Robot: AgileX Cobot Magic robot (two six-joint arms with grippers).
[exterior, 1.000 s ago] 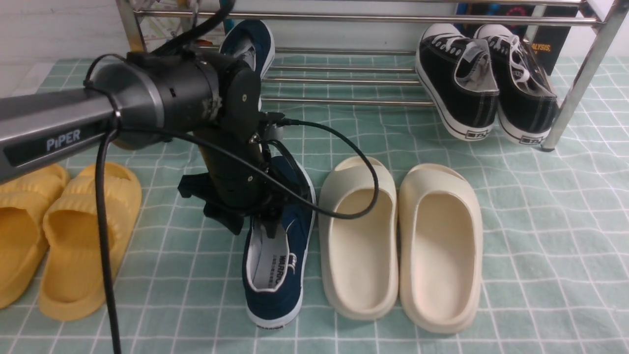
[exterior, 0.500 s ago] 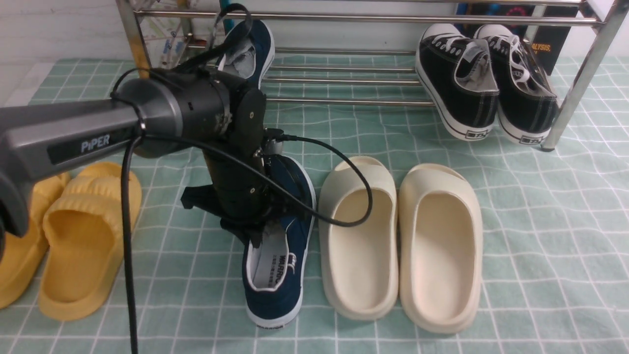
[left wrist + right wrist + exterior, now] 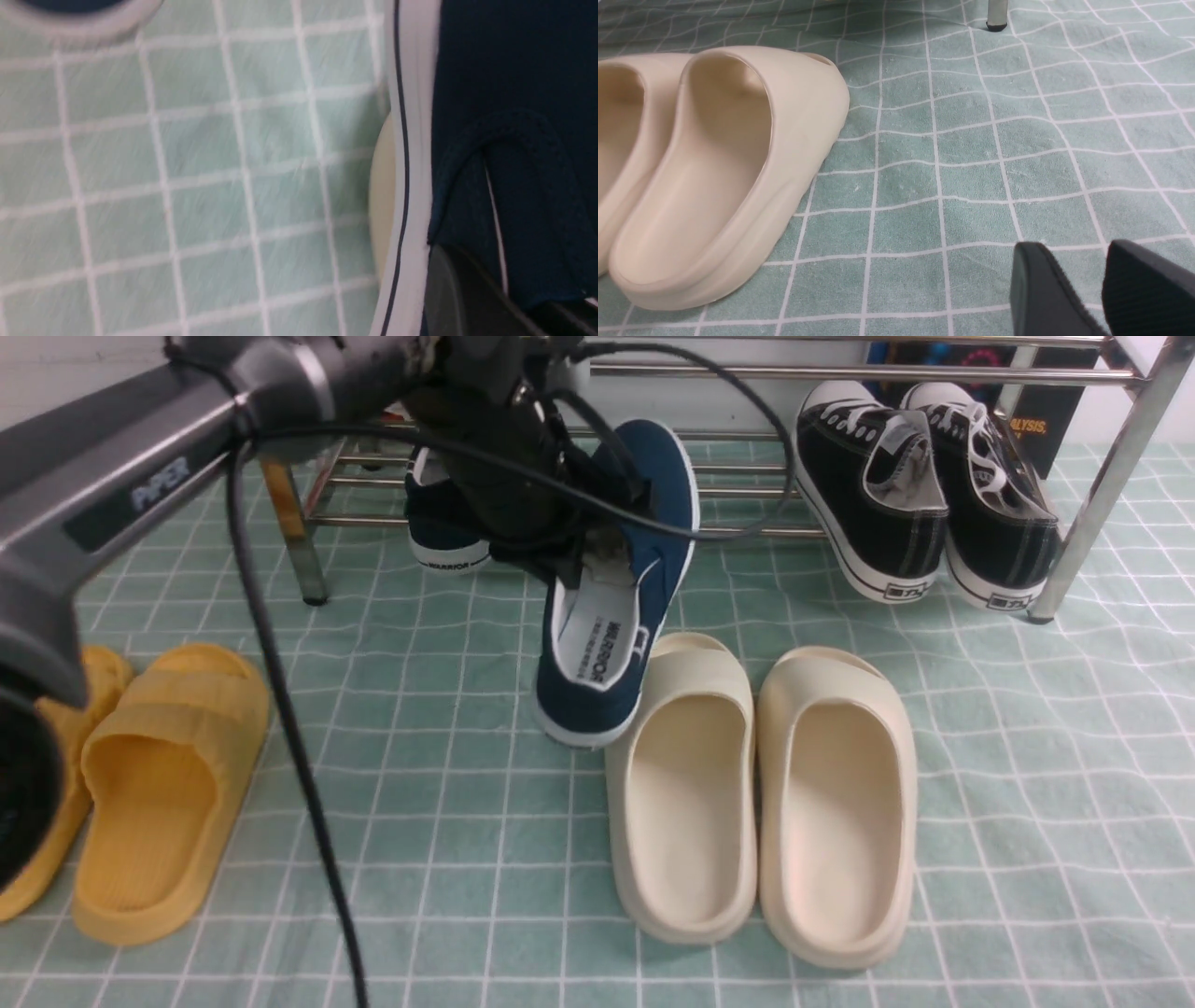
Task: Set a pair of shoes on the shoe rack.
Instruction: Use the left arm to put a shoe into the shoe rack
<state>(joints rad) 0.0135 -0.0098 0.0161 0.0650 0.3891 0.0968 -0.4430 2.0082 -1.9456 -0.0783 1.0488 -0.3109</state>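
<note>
Right gripper [image 3: 1092, 291]: nearest of all, low over the checked cloth [image 3: 448, 784]; pads slightly apart with nothing between them. It shows only in its own wrist view.
Yellow slippers [image 3: 140, 784]: at 8 o'clock, flat on the cloth and well clear of the work.
Cream slippers [image 3: 756, 793]: at 5 o'clock, side by side with toes toward the rack.
Held navy shoe [image 3: 611, 607]: centre, just toward 12 o'clock. It looks lifted off the cloth, tilted with the heel low and the toe high, and the heel hangs just over the left cream slipper's toe.
Left gripper [image 3: 565, 555]: clamped on the held navy shoe's collar edge; one dark finger [image 3: 460, 291] shows against its side in the wrist view.
Navy mate [image 3: 443, 523]: at 11 o'clock, already on the lower rails.
Shoe rack [image 3: 747, 530]: across 12 o'clock; the lower rails are bare between the navy mate and the black sneakers [image 3: 924, 495] at 1 o'clock.
Step in hand: carrying the second navy shoe to the rack, by my reading.
Next move calls for: carrying it toward 11 o'clock, levelling the sole, setting it just beside the mate, then letting go.
Watch: the cable looping beside the shoe.
</note>
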